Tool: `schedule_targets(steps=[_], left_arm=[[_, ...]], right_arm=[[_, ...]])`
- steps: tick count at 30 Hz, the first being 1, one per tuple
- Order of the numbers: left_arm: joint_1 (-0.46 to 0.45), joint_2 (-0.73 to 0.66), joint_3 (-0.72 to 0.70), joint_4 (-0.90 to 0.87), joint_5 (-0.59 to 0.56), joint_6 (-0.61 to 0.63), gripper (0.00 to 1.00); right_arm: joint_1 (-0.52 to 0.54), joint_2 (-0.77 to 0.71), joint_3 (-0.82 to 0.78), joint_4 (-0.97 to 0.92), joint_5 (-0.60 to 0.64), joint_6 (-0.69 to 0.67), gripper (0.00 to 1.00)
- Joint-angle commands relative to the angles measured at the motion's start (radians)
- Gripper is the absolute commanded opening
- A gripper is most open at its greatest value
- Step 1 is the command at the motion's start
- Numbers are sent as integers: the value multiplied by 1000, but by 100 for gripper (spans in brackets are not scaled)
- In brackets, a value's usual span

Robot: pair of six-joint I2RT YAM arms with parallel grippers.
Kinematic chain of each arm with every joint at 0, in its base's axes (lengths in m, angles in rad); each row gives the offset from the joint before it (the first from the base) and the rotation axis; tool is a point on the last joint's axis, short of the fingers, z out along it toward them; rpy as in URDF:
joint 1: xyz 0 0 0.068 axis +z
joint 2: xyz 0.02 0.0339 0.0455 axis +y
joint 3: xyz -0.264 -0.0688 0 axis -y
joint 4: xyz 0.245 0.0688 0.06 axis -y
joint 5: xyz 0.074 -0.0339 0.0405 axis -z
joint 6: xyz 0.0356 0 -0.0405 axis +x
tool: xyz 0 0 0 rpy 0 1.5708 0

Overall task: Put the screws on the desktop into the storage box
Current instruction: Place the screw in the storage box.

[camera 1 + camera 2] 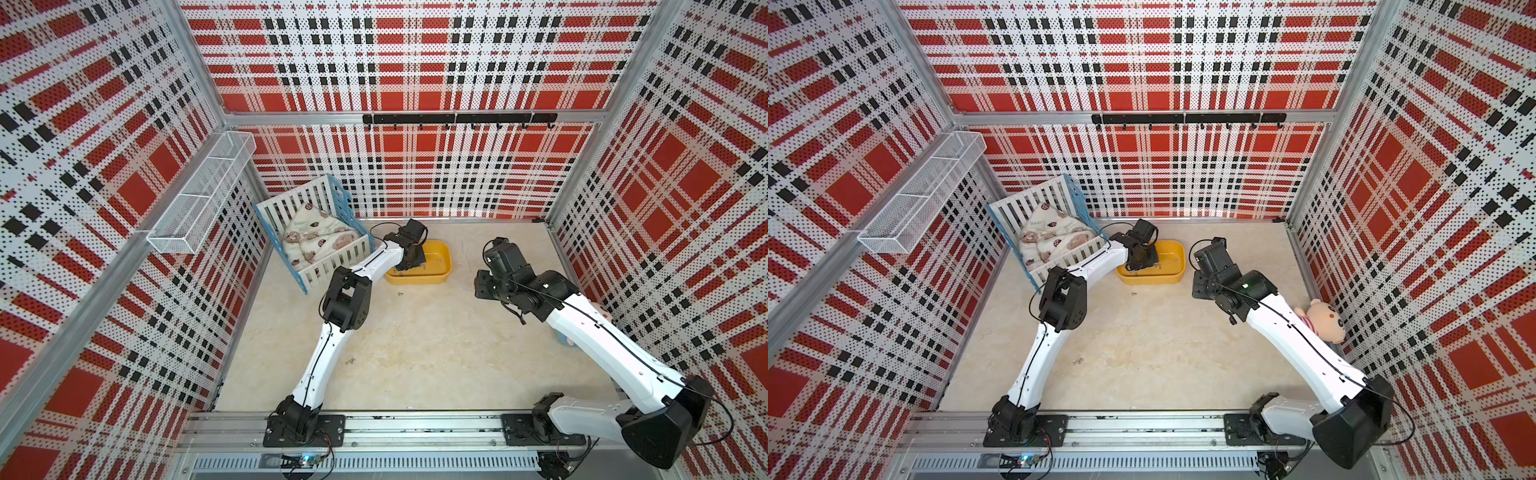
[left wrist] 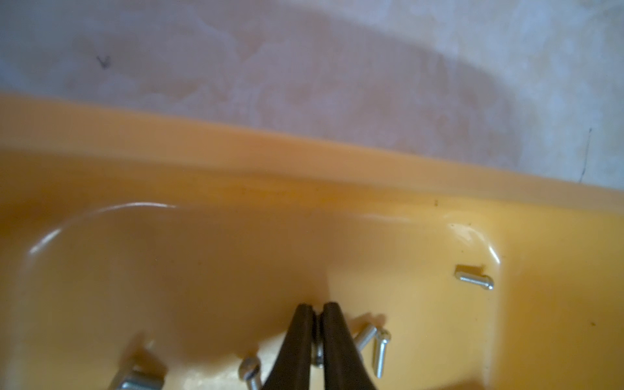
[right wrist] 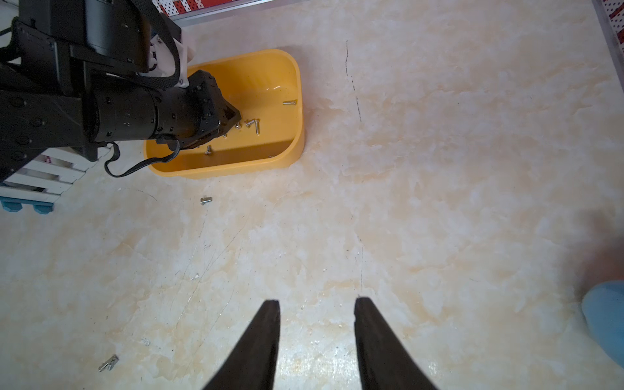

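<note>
Jaws of the left gripper (image 2: 316, 305) pinch a screw (image 2: 317, 353), all but shut, in the storage box (image 2: 304, 162) at twelve o'clock, arm stretched forward; right gripper (image 3: 317, 300) half-open, empty.

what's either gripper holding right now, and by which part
The left gripper pinches a screw between its jaws; which part cannot be told. The right gripper is open and empty.

Storage box (image 1: 415, 277): shallow yellow tub with rounded corners, upright near the far edge of the desktop (image 1: 436, 353), which is beige, marble-look and finely scratched. On the box floor lie several small silver screws (image 3: 253, 123), all flat; one sits alone near a corner (image 2: 474, 278). On the desktop: a single screw (image 3: 205, 201) just in front of the box, and a pair of screws (image 3: 108, 364), touching, well apart toward the near left.
</note>
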Motion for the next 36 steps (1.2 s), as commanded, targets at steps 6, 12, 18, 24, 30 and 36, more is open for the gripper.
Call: schedule_targets(steps=[6,12,18,24,30,36], left_arm=[[-10,-69,65,-10,-23,18,30],[-16,-233,61,-19,-97,42,31],[11,-480,-98,-22,-210,42,37],[99,-768,-435,9,-274,29,39],[222,-1012,-715,63,-250,27,39],[375,-1182,-859,55,-210,58,39]], right_arm=[[15,-22,9,-1,-15,6,43],[63,-27,31,6,-33,-9,44],[184,37,26,47,-43,-21,46],[349,204,67,77,-69,-19,48],[480,444,190,82,-108,-32,49],[587,681,347,61,-154,-58,54]])
